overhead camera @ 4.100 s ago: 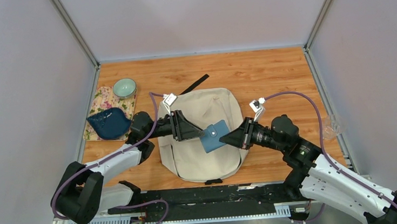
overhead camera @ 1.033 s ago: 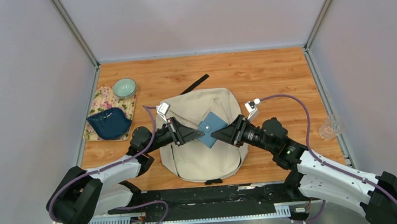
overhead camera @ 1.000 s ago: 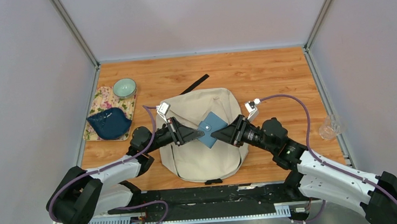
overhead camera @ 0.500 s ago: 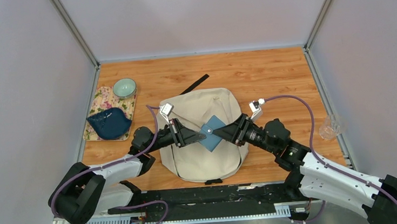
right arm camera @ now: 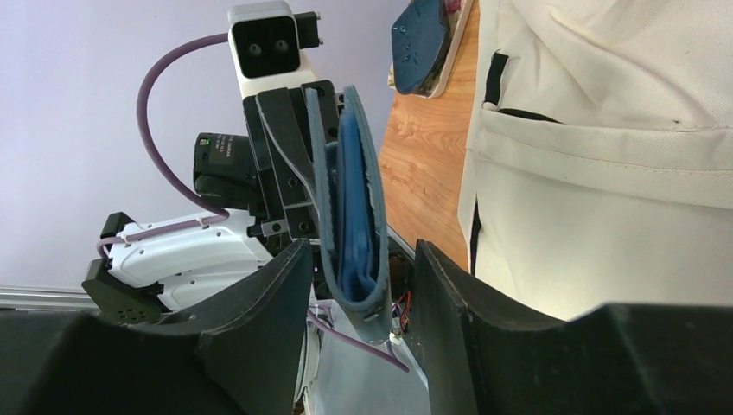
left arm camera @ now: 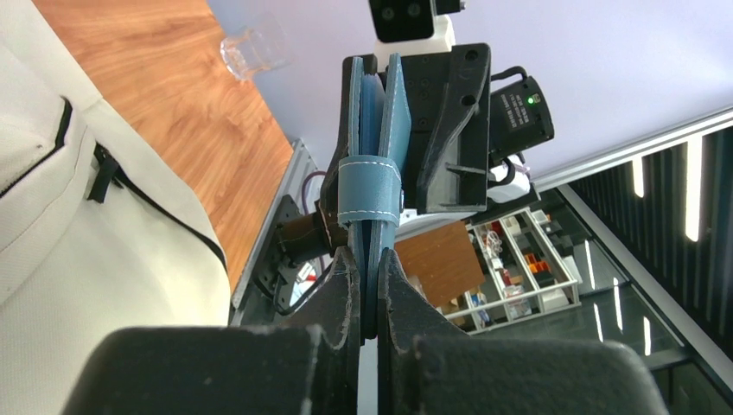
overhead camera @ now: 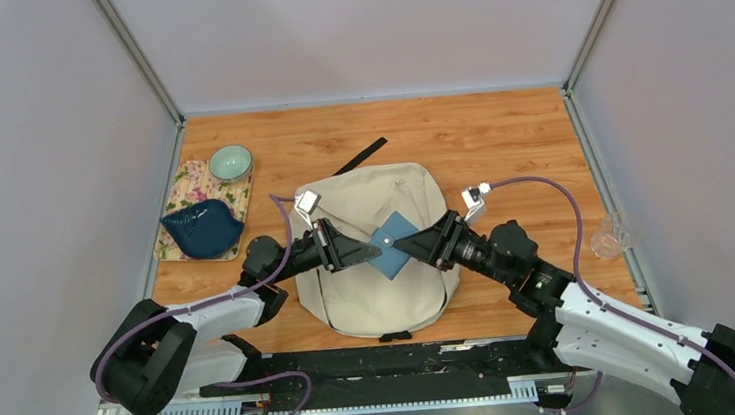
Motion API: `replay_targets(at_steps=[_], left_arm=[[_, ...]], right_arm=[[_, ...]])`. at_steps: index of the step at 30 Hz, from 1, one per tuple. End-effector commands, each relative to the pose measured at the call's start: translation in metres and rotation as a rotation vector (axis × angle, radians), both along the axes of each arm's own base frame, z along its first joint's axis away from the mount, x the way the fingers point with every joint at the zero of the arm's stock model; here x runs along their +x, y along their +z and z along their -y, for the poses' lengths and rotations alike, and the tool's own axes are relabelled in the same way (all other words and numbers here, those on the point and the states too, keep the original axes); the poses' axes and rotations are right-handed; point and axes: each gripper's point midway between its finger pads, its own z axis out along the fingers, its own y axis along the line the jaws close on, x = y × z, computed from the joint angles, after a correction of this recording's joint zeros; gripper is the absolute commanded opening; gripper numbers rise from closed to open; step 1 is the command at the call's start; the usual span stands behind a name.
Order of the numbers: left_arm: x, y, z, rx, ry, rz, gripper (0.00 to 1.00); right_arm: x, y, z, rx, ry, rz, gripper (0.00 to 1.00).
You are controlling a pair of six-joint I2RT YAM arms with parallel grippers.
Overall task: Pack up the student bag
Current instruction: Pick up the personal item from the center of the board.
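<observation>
Student bag (overhead camera: 376, 292) is lying flat in the middle of the wooden table (overhead camera: 498, 136) with its front pocket facing up. A black strap (overhead camera: 360, 155) is sticking out past the bag's far edge.

At the far left, a floral mat (overhead camera: 181, 189) is sitting by the table's edge. It is carrying a pale green bowl (overhead camera: 230, 162) at its far end and a dark blue leaf-shaped dish (overhead camera: 203, 230) at its near end.

The left arm is reaching in over the bag's left side. The left gripper (overhead camera: 367, 252) is clamping a blue wallet (overhead camera: 394, 245) by one edge, and the left wrist view is showing its fingers (left arm camera: 346, 285) pressing tight against that edge. The wallet is hanging over the bag's middle between the two grippers. Whether it is touching the fabric cannot be told.

From the right, the right gripper (overhead camera: 410, 247) is straddling the wallet's opposite edge with its jaws standing apart. In the right wrist view a gap is showing between the wallet and one finger (right arm camera: 441, 285). Whether the other finger is touching the wallet cannot be told.

At the far right, a clear glass (overhead camera: 610, 236) is standing near the table's edge, well apart from the bag.
</observation>
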Motion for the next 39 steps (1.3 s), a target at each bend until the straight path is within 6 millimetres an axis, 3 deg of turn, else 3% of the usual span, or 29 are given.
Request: replay_targets(at_steps=[1, 6, 12, 14, 17, 19, 22, 23, 25, 26, 27, 29, 32, 34, 36, 37, 39], left_arm=[[0.001, 0.021, -0.003, -0.074, 0.034, 0.077, 0.00], [0.001, 0.022, -0.003, -0.081, 0.027, 0.071, 0.00], [-0.001, 0.018, -0.001, -0.075, 0.008, 0.050, 0.00], [-0.002, 0.017, -0.001, -0.074, 0.005, 0.046, 0.00], [-0.004, 0.016, 0.000, -0.071, -0.008, 0.045, 0.00], [-0.004, 0.015, 0.000, -0.068, -0.010, 0.037, 0.00], [-0.003, 0.006, 0.000, -0.024, -0.007, 0.038, 0.16], [0.002, -0.007, 0.002, 0.034, 0.011, 0.024, 0.31], [0.008, -0.012, 0.001, 0.093, 0.042, 0.043, 0.42], [0.019, -0.027, 0.002, 0.190, 0.081, 0.039, 0.50], [0.025, -0.030, 0.002, 0.244, 0.104, 0.051, 0.53], [0.048, -0.044, -0.007, 0.451, 0.191, 0.071, 0.57], [0.075, -0.047, -0.022, 0.654, 0.301, 0.081, 0.59], [0.085, -0.056, -0.029, 0.748, 0.329, 0.049, 0.69], [0.094, -0.052, -0.032, 0.824, 0.357, 0.032, 0.70], [0.097, -0.061, -0.032, 0.870, 0.353, 0.002, 0.70], [0.099, -0.062, -0.033, 0.955, 0.381, -0.027, 0.70]], right_arm=[[-0.005, 0.007, -0.004, 0.024, 0.030, 0.013, 0.51], [-0.005, 0.007, -0.003, 0.034, 0.022, 0.015, 0.42], [-0.003, 0.012, -0.006, 0.044, 0.030, 0.024, 0.42], [-0.003, 0.011, -0.008, 0.043, 0.037, 0.023, 0.35], [-0.003, 0.010, -0.008, 0.044, 0.036, 0.019, 0.08], [-0.002, 0.012, -0.004, 0.043, 0.016, 0.030, 0.01], [0.000, 0.009, 0.006, 0.010, -0.028, 0.030, 0.00], [0.000, 0.003, 0.009, -0.019, -0.038, 0.020, 0.00], [0.000, 0.007, 0.018, -0.021, -0.073, 0.034, 0.00], [0.000, -0.002, 0.022, -0.057, -0.087, 0.015, 0.00], [-0.002, 0.002, 0.029, -0.054, -0.103, 0.022, 0.00], [0.002, -0.011, 0.044, -0.104, -0.175, -0.009, 0.00], [0.001, -0.012, 0.061, -0.108, -0.235, -0.006, 0.00], [0.000, -0.009, 0.068, -0.100, -0.255, 0.007, 0.00], [-0.002, -0.008, 0.071, -0.113, -0.258, 0.005, 0.00], [-0.003, -0.012, 0.073, -0.126, -0.262, -0.003, 0.00], [-0.003, -0.010, 0.075, -0.128, -0.265, 0.001, 0.00]])
